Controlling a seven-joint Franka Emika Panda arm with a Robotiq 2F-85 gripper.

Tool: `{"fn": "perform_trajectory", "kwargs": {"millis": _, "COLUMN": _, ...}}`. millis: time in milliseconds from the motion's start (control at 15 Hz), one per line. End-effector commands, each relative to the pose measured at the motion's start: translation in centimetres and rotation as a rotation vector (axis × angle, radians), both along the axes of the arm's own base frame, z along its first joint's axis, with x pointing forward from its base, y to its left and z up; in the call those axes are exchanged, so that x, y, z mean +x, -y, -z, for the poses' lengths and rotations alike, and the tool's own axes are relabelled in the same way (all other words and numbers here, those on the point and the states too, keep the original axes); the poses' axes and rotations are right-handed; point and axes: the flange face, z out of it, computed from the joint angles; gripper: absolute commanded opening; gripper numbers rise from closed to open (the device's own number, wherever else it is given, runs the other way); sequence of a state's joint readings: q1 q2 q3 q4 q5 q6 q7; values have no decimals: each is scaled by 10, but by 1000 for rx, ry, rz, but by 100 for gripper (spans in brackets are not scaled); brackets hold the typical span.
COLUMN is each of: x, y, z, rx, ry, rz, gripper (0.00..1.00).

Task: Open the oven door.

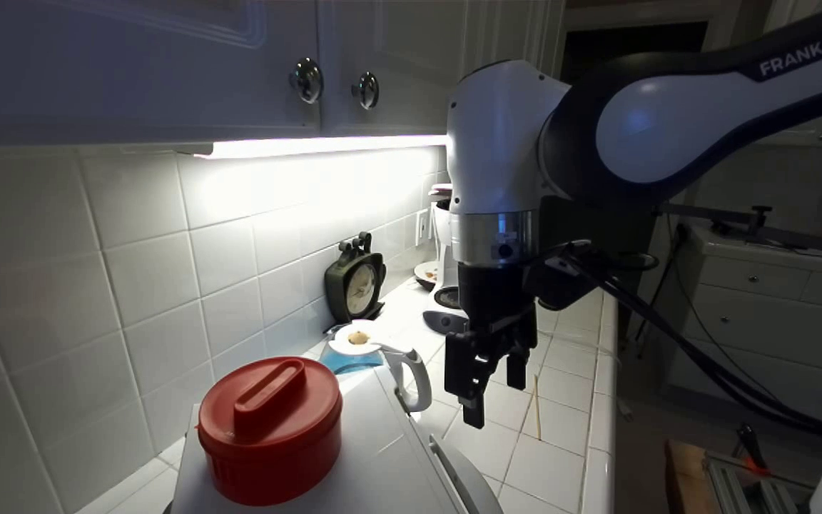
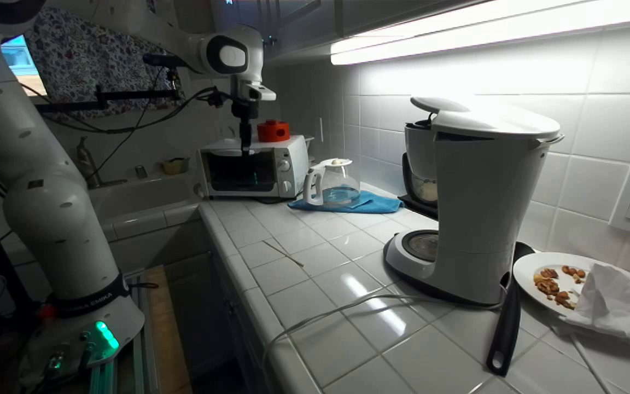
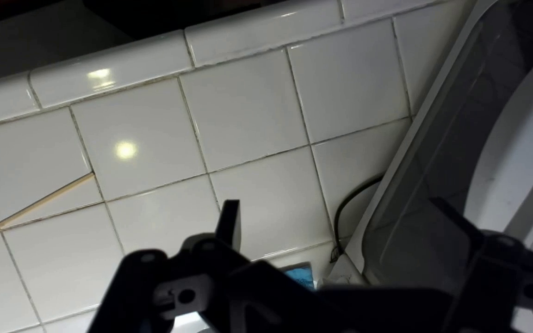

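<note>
Oven (image 1: 375,446): white, boxy; stood level at the far end of the tiled counter (image 2: 315,260) in an exterior view. Oven door (image 2: 238,175) was closed, upright in the oven's front; dark glass pane (image 3: 435,150) with a pale border, white handle (image 3: 514,136) running along the upper edge. In the wrist view the handle bowed outward and faint lines showed in the glass. Behind it, too dark to read.

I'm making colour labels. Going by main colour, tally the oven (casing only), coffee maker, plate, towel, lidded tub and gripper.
White: 3 (oven, coffee maker, plate)
Blue: 1 (towel)
Red: 1 (tub)
Black: 1 (gripper)
Total: 6
</note>
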State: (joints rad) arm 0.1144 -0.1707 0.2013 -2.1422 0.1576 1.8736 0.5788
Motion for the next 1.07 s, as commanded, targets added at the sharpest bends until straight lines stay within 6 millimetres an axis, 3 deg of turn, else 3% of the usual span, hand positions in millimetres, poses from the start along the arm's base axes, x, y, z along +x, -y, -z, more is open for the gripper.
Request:
{"fn": "perform_trajectory", "kwargs": {"millis": 0, "x": 11, "y": -15, "z": 5, "rx": 9, "ry": 27, "rz": 28, "gripper": 100}}
{"fn": "perform_trajectory", "kwargs": {"millis": 1000, "x": 26, "y": -24, "z": 6, "rx": 55, "ry": 99, "rz": 44, "gripper": 100}}
